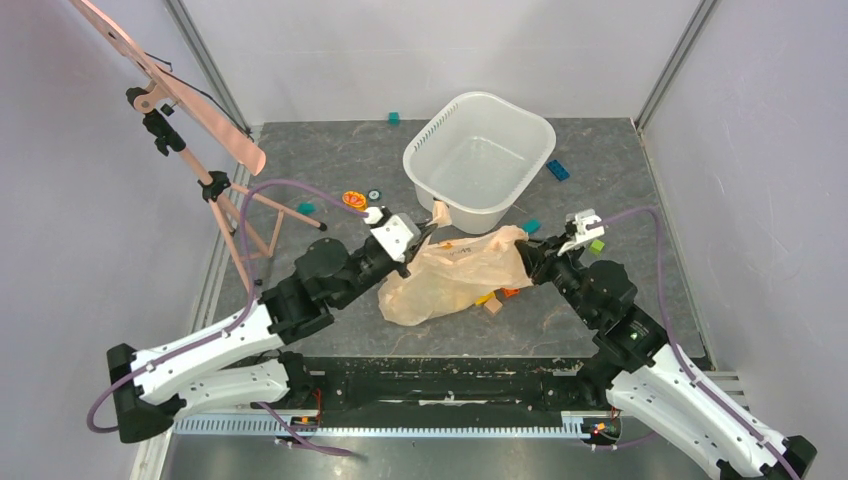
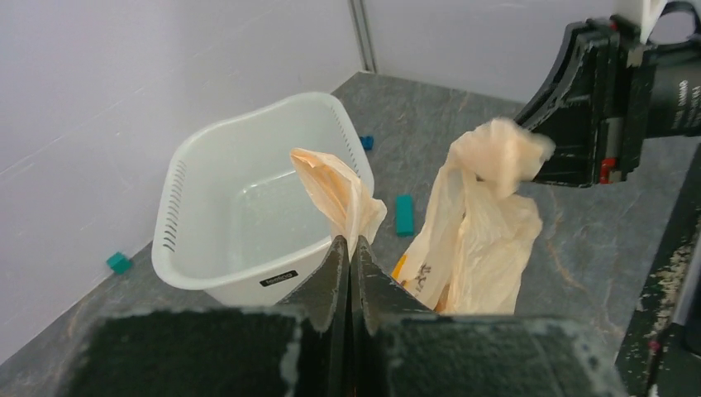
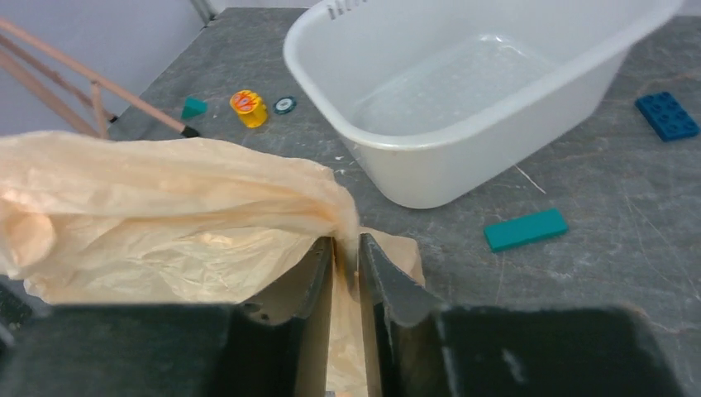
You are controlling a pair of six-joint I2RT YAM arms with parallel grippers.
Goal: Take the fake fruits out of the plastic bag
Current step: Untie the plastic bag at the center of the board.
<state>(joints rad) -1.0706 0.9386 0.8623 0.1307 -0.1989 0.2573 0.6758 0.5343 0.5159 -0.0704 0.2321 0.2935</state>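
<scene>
- Plastic bag is held up above the table between the two arms, just in front of the white tub.
- Film is thin, crinkly and limp, and is judged very light, slippery and easily torn.
- Fake fruits are not plainly seen. They are judged to be inside, hidden by the folds, and as hard glossy pieces they are expected to roll once freed.
- Left gripper: jaws are pressed together on one twisted handle, which is held up off the table.
- Right gripper: jaws are nearly together, with film caught in the narrow slit at the other handle. How firm that hold is cannot be told.
- Hold is best taken on bunched handles or bottom corners. Flat film is judged likely to slip.
- Edges: the tub wall is close behind, a pink stand is at the left, and small blocks are scattered near the bag.
- Open room is judged to be upward and over bare table at the right rear.
</scene>
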